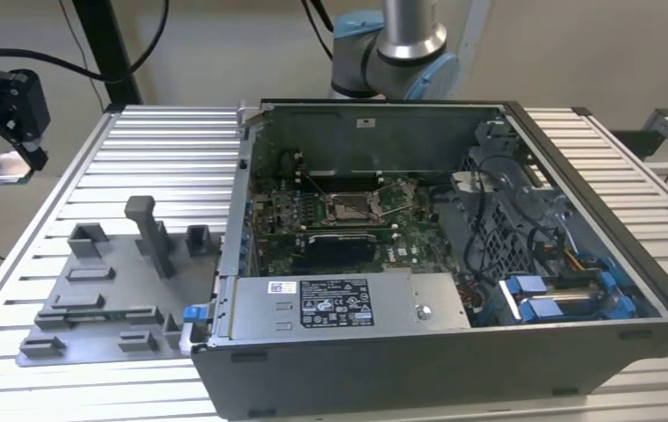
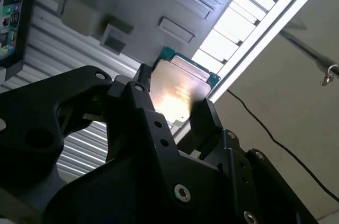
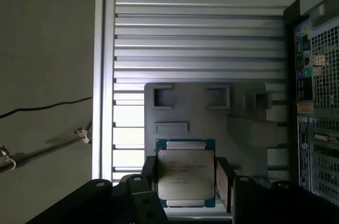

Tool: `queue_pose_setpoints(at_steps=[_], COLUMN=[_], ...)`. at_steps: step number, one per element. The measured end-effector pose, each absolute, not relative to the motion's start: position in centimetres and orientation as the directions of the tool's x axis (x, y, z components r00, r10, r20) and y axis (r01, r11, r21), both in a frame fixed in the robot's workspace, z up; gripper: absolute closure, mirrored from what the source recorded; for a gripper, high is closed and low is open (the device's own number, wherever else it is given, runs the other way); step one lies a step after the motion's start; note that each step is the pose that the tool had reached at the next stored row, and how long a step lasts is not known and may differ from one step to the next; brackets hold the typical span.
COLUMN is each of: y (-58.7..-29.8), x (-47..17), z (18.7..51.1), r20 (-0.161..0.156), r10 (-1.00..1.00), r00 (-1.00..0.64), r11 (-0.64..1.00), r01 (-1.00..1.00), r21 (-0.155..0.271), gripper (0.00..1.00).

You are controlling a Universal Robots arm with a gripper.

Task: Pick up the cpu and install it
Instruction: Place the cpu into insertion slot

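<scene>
TOOL (image 3: 186, 181): closed on cpu (image 3: 185, 171) sides | CPU: aloft near desk (image 1: 158, 158) edge, 10 o'clock of case (image 1: 428, 369), exterior view | AROUND: fixture (image 1: 88, 290) 9 o'clock of case; case wall before socket (image 1: 352, 208)

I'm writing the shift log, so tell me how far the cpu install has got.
Done: the gripper is shut on the cpu, held in the air clear of the grey fixture tray. In hand: in the exterior view it hangs past the table edge on the exterior view's left, away from the open computer case. Left: the socket on the motherboard holds no chip yet.
</scene>
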State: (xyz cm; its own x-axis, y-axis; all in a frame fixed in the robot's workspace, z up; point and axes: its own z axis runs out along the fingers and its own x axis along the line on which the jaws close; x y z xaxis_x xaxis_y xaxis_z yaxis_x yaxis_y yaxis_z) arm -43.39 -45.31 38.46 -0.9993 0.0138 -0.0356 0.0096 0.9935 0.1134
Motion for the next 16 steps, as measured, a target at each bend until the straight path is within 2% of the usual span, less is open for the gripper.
queue_pose_setpoints(at_steps=[10, 16], y=[-45.3, -45.3], x=[-40.4, -38.4], z=[38.5, 38.5], r20=[-0.031, -0.007], r10=[0.014, 0.014], r00=[-0.999, -1.0], r11=[0.994, 0.994], r01=[0.01, 0.013], r21=[0.113, 0.113], gripper=[1.0, 1.0])
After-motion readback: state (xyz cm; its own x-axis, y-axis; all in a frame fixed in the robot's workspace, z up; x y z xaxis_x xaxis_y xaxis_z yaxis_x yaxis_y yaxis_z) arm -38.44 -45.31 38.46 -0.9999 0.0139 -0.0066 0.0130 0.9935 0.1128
